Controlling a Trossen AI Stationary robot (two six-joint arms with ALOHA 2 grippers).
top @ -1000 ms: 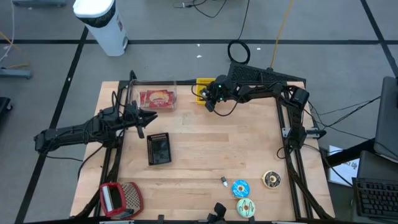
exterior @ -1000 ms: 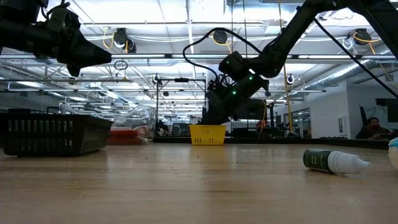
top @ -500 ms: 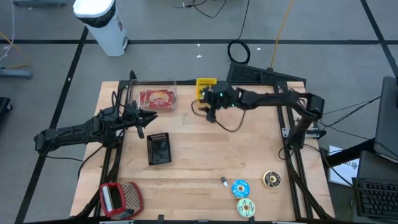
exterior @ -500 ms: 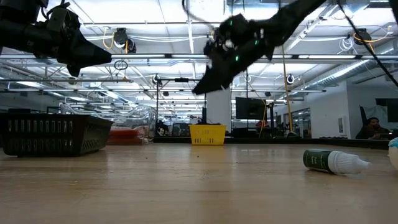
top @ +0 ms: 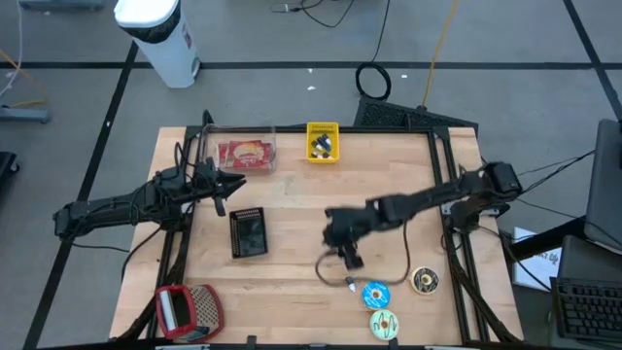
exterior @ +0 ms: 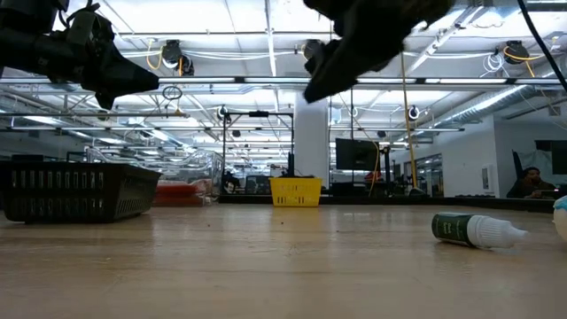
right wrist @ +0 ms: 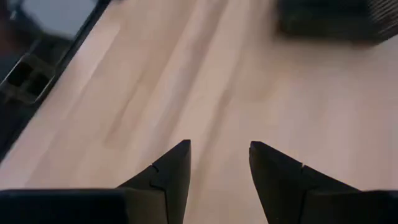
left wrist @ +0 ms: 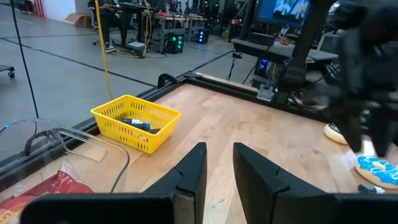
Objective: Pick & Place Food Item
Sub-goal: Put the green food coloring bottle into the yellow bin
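Note:
Three donuts lie flat near the table's near right corner: a blue one point(top: 376, 294) point(left wrist: 376, 169), a chocolate one point(top: 425, 281) and a pale green one point(top: 385, 325). A small bottle point(top: 350, 283) point(exterior: 474, 229) lies on its side beside them. My right gripper point(top: 350, 259) point(right wrist: 219, 152) hangs open and empty above the table's middle, just far of the bottle and the blue donut. A yellow basket point(top: 322, 142) point(left wrist: 137, 121) with small items in it stands at the far edge. My left gripper point(top: 239, 182) point(left wrist: 219, 155) waits open and empty, raised over the table's left side.
A clear container point(top: 243, 154) holding a red packet stands at the far left. A black basket point(top: 248, 232) point(exterior: 75, 190) sits left of centre. A red and grey object point(top: 187, 309) lies at the near left corner. Bare wood lies between the black basket and my right gripper.
My right gripper has left the yellow basket at the far edge, risen, and swung quickly toward the near edge. It now hangs over the table's middle, close to the bottle and donuts. The basket stays where it was.

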